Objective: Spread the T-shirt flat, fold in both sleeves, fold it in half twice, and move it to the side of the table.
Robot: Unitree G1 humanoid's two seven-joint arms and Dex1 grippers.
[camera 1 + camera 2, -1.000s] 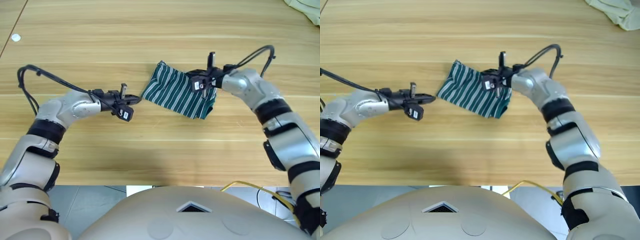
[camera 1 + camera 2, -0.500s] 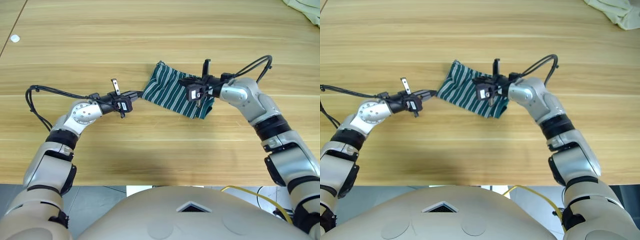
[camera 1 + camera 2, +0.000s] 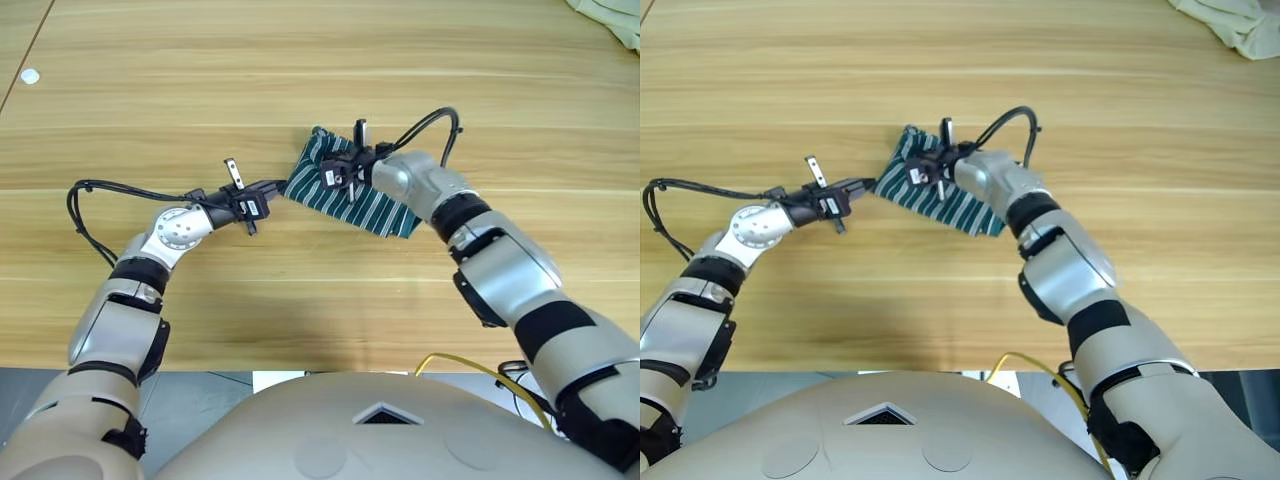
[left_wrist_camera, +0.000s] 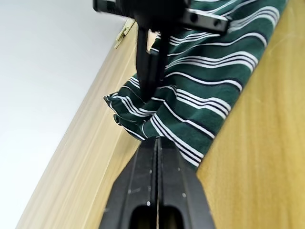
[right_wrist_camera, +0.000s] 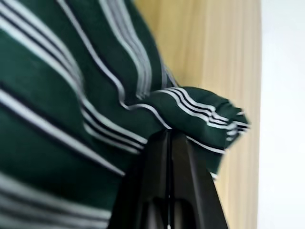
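Stripes of white on dark green mark the T-shirt (image 3: pixel 372 207), which lies as a compact folded rectangle on the wooden table (image 3: pixel 300 60), about mid-table and slightly skewed to its edge. Judging by that shape, the sleeve folds and both halvings look finished, and only the move to the side is left.

Both arms meet at the shirt's left end, which suits a drag or lift from a single edge so the stack keeps its layers. The left gripper (image 4: pixel 156 140) lies low along the table with its fingers pressed together and its tips touching the shirt's near-left corner. I cannot tell whether any cloth is caught between them. The right gripper (image 5: pixel 167 133) comes in over the shirt to the far-left corner, its fingers clenched on a bunched fold of fabric that puckers at their tips. A second hold along the same edge would keep the bundle from twisting as it travels.

A pale cloth (image 3: pixel 610 15) sits at the table's far right corner, and a small white disc (image 3: pixel 32 75) lies far left.

No readable writing shows on the shirt, and any print on the gripper housings is too small to read.
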